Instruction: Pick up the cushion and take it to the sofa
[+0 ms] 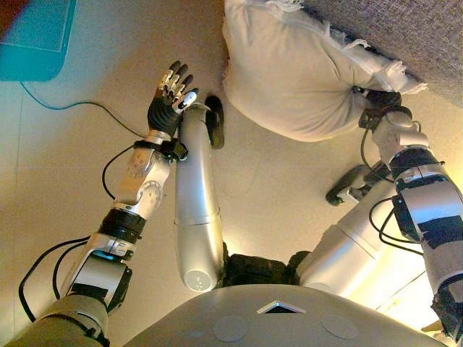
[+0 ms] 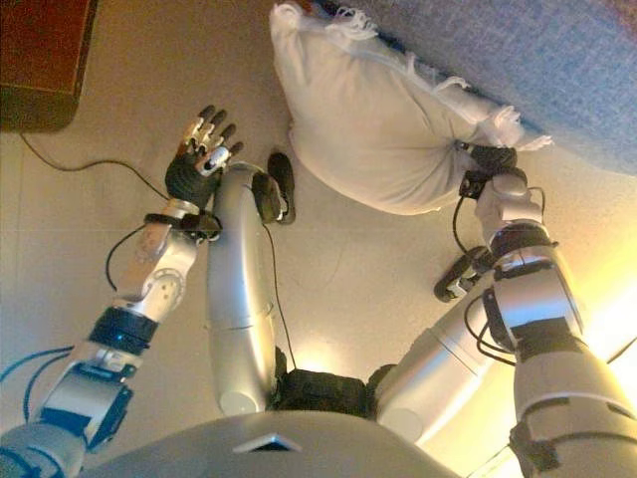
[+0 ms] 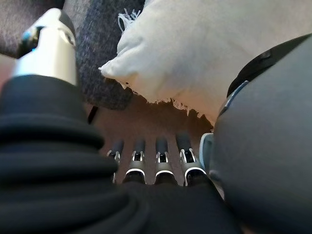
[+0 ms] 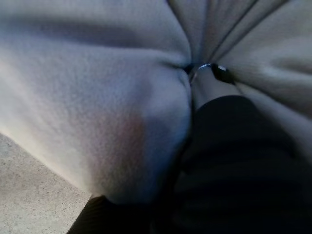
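One cushion [image 1: 289, 72] is showing here, pale cream and plump, with a short white fringe running along its edges and at its corners. Its cloth is puckering into deep folds at the spot where the right robot hand [image 4: 209, 80] is digging in; the fabric is bunching tightly round that robot hand, so it is gripping the cushion by a fistful of cover. The cushion is hanging above the beige floor [image 1: 275, 188], its far side lying against the edge of the grey woven sofa [image 1: 405, 36], which is filling the upper right corner of the head views; whether any of its weight is resting on the seat is not clear.

The left robot hand [image 1: 172, 90] is held up well apart from the cushion, near the middle left of the head views, holding nothing, its fingers [image 3: 161, 156] lying straight in a row and loosely spread. In its wrist view the fringed corner of the cushion is showing beyond the fingertips, in front of the dark sofa fabric.

A dark red-brown piece of furniture [image 2: 40, 60] is sitting in the upper left corner
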Available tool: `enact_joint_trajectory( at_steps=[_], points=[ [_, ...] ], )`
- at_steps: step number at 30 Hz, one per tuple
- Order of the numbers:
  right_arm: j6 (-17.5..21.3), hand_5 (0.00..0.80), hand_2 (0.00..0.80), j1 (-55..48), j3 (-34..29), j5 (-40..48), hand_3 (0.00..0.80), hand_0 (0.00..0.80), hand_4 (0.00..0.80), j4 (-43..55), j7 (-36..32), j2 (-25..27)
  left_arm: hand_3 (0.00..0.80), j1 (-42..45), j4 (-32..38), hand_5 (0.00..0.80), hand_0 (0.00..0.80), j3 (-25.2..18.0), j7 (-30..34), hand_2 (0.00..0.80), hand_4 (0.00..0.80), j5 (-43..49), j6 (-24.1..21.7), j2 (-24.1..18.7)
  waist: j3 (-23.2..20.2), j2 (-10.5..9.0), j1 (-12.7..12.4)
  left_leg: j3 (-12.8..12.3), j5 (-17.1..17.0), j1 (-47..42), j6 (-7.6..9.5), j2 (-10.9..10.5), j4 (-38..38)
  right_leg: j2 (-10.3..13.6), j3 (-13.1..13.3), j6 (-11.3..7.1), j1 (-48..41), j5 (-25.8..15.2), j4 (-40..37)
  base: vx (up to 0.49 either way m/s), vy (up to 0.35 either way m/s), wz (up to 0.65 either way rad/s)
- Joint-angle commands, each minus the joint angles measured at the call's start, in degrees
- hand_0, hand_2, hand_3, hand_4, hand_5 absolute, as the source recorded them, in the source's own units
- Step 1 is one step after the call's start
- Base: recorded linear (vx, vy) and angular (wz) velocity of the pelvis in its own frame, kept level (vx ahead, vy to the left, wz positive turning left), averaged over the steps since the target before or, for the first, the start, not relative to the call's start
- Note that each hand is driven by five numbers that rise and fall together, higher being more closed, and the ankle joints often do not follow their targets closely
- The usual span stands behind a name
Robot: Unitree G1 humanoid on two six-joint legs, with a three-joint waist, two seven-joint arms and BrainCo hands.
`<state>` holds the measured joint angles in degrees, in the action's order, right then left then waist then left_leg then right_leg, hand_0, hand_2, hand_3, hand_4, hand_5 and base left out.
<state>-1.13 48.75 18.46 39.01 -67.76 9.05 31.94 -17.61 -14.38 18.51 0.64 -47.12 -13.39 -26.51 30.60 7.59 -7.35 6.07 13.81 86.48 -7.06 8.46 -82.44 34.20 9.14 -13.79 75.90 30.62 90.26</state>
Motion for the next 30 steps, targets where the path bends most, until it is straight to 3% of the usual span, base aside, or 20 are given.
enact_joint_trajectory(
  at_steps=[1,7,14,17,18,24,25,30],
  points=[
    [9.04,0.8,0.8,3.27,-5.21,1.7,0.8,0.8,0.8,5.31,-1.26,0.87,0.0,0.98,2.0,0.0,0.0,-1.32,1.49,0.0,0.0,-2.2,-2.5,0.37,-1.83,1.55,-2.06,-3.24,8.84,-8.74,-1.31,3.45,2.48,-2.57,-4.34,6.56,-2.67,-11.41,-11.17,0.076,0.047,0.04],
    [11.56,0.8,0.8,-2.39,-6.14,-1.59,0.8,0.8,0.8,13.77,0.11,0.35,0.0,3.35,2.14,0.0,0.0,-2.77,1.72,0.0,0.0,-2.12,-3.58,0.79,-3.7,-0.3,-1.58,-3.95,5.94,-16.34,-1.52,4.42,10.22,-3.0,-7.26,5.88,-9.92,-16.35,-20.28,0.059,0.034,0.01],
    [12.29,0.8,0.8,-9.37,-6.94,-5.71,0.8,0.8,0.8,22.94,3.76,0.39,0.0,4.79,1.63,0.0,0.0,-4.09,1.37,0.0,0.0,-2.68,-3.44,0.43,-6.2,-2.55,-0.88,-5.29,1.25,-28.74,-1.69,5.86,25.12,-2.8,-11.51,4.04,-21.31,-24.01,-34.76,0.06,-0.002,-0.14],
    [11.44,0.8,0.8,-11.94,-6.97,-8.33,0.8,0.8,0.8,28.12,5.01,0.33,0.0,5.38,0.73,0.0,0.0,-4.62,0.53,0.0,0.0,-2.24,-2.94,0.67,-7.46,-4.08,-0.69,-5.34,-1.16,-34.26,-2.21,5.78,32.42,-2.84,-13.57,3.13,-27.06,-27.56,-42.73,0.06,-0.031,-0.11],
    [11.15,0.8,0.8,-12.4,-7.15,-9.5,0.8,0.8,0.8,29.46,5.25,0.33,0.0,5.46,0.53,0.0,0.0,-4.79,0.35,0.0,0.0,-1.87,-2.76,0.75,-7.79,-4.73,-0.55,-5.71,-4.02,-35.44,-1.78,5.3,35.63,-2.64,-14.75,3.54,-28.73,-30.65,-46.73,0.004,-0.042,-0.08],
    [8.2,0.8,0.8,-14.02,-7.1,-17.89,0.8,0.8,0.8,34.09,4.1,1.92,0.0,6.55,-0.87,0.0,0.0,-6.18,0.0,0.0,0.0,-1.37,-0.9,0.03,-10.06,-7.59,-0.51,-6.46,-6.34,-42.76,-2.34,5.38,43.05,-3.05,-18.35,1.87,-38.05,-34.78,-57.45,0.064,-0.075,-0.07],
    [7.25,0.8,0.8,-14.03,-6.23,-22.79,0.8,0.8,0.8,34.81,5.07,3.27,0.0,6.93,-1.71,0.0,0.0,-6.78,0.26,0.0,0.0,-1.12,-0.33,-0.29,-10.91,-8.67,-0.67,-6.78,-7.13,-45.11,-2.42,5.58,45.43,-3.4,-19.2,1.23,-40.93,-35.88,-60.64,0.127,-0.14,-0.08],
    [5.39,0.8,0.8,-13.69,-5.03,-26.28,0.8,0.8,0.8,35.33,6.19,7.02,0.0,7.96,-1.98,0.0,0.0,-7.94,0.52,0.0,0.0,0.48,1.75,-1.47,-13.16,-12.06,-1.46,-8.17,-9.63,-53.39,-2.4,5.6,53.35,-5.25,-23.3,-0.24,-51.32,-38.83,-70.79,0.119,-0.159,-0.07]
  ],
)
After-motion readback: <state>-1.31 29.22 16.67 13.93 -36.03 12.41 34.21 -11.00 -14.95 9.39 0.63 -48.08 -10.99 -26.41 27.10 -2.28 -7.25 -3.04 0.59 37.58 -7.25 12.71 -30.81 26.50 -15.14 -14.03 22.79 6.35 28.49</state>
